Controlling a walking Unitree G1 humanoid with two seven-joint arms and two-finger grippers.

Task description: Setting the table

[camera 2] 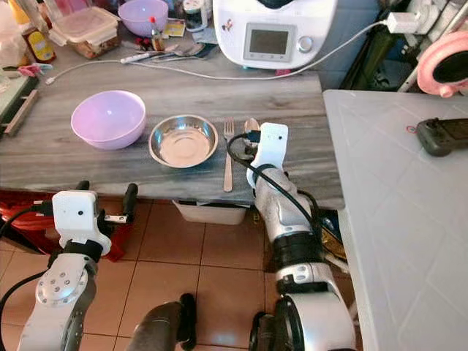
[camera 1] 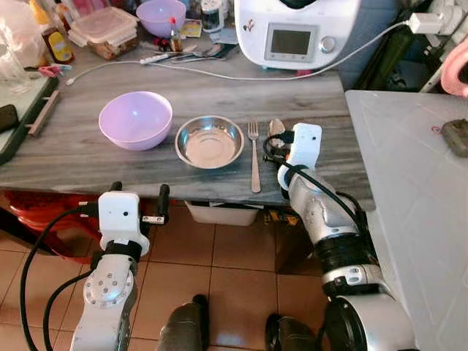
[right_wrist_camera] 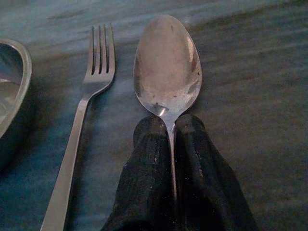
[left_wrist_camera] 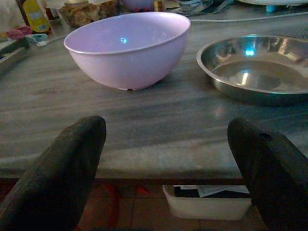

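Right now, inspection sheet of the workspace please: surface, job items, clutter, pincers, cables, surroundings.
Surface: grey wood-grain table.
Job's things: lilac bowl, steel dish, fork, spoon in a row.
Clutter: food processor, second lilac bowl, lidded container, sauce bottle at the back.
Pincers: right pincer shut on spoon handle; left pincer open, at table's near edge.
Cables: white cable across the table.
Surroundings: white side counter, tiled floor.

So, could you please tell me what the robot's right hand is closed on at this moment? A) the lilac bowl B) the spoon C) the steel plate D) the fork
B: in the right wrist view the right hand has its two black fingers pinched on the handle of the spoon, which lies on the table just beside the fork.
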